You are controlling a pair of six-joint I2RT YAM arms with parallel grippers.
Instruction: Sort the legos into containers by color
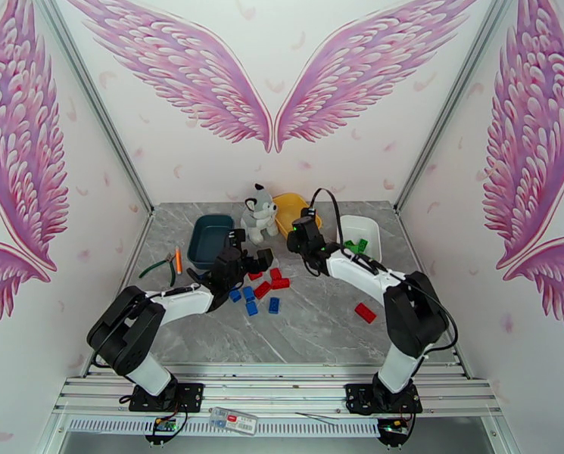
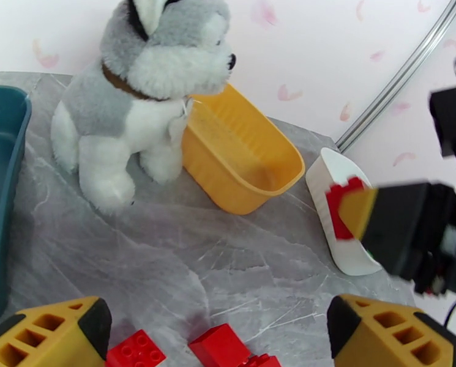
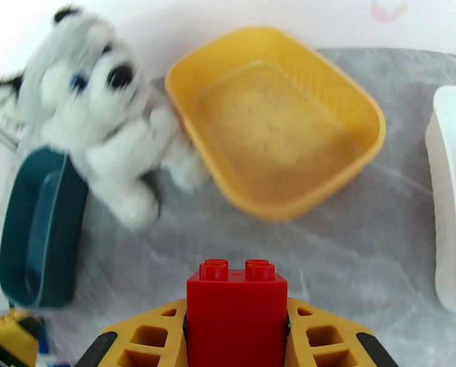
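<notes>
Marble table [image 1: 312, 334] with trays [image 1: 208, 240], legos [image 1: 273, 304], husky [image 1: 259, 213]

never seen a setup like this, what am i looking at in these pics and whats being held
Two robot arms are bolted at the near edge of the table. The wide picture is from a camera above and behind them; the other two are from cameras on each wrist. The right gripper is shut on a red lego, near the yellow tray. The left gripper is open, over red and blue legos. Also: a teal tray, a white tray holding green legos, a plush husky, hand tools.
</notes>
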